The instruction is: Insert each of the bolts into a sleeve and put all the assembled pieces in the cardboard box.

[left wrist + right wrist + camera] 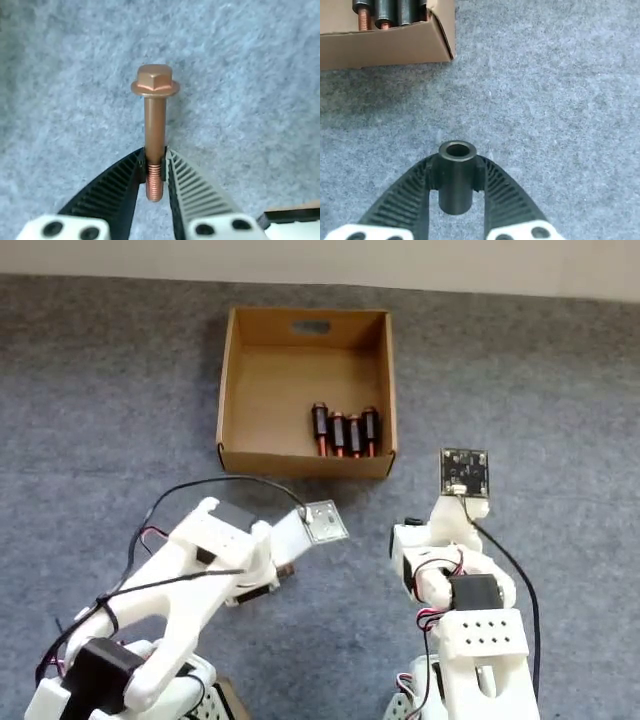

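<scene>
grey carpet (100, 390), left pincer (155, 153) pinching copper bolt (155, 115), right pincer (455, 163) gripping black sleeve (456, 177), four assembled pieces (345, 430) in cardboard box (300, 463)

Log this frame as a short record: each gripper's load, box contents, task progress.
left gripper: shut on copper-coloured hex-head bolt, gripped at its threaded end
right gripper: shut on black cylindrical sleeve, bore visible
brown cardboard box: four assembled bolt-and-sleeve pieces side by side near the wall nearest the arms
surface: grey felt-like mat
progress: held bolt not yet in held sleeve
</scene>
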Available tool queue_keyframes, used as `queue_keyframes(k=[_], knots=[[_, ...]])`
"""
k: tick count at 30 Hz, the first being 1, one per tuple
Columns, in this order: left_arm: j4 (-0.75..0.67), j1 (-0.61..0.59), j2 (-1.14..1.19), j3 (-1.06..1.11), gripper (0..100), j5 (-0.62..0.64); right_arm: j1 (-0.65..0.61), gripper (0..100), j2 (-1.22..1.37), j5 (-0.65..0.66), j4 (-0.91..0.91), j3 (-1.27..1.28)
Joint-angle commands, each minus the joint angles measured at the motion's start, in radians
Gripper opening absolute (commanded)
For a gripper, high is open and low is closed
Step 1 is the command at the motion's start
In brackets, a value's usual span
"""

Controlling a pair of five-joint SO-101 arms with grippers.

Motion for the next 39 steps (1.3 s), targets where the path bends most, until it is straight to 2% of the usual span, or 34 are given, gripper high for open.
queue_keyframes(k=[1, 7, 13, 17, 27, 30, 34, 39], knots=[[0.032, -0.01, -0.012, -0.061, 1, -0.009, -0.005, 0.5, -0.018, -0.009, -0.015, -0.007], [0.031, -0.007, -0.002, -0.054, 2, -0.009, -0.005, 0.5, -0.018, -0.009, -0.015, -0.007], [0.025, -0.004, -0.002, -0.041, 15, -0.009, -0.005, 0.5, -0.018, -0.009, -0.015, -0.007], [0.017, -0.004, -0.002, -0.042, 15, -0.009, -0.005, 0.5, -0.018, -0.009, -0.015, -0.007], [-0.284, -0.002, -0.002, 0.053, 15, -0.002, -0.005, 0.5, -0.018, -0.009, -0.016, -0.007], [-0.292, 0.012, -0.002, 0.058, 15, 0.005, -0.005, 0.5, -0.018, -0.009, -0.016, -0.007], [-0.296, 0.074, -0.002, 0.051, 15, 0.107, -0.005, 0.5, -0.018, -0.009, -0.016, -0.007], [-0.304, 0.133, -0.002, 0.05, 15, 0.155, -0.005, 0.5, -0.018, -0.009, -0.016, -0.007]])
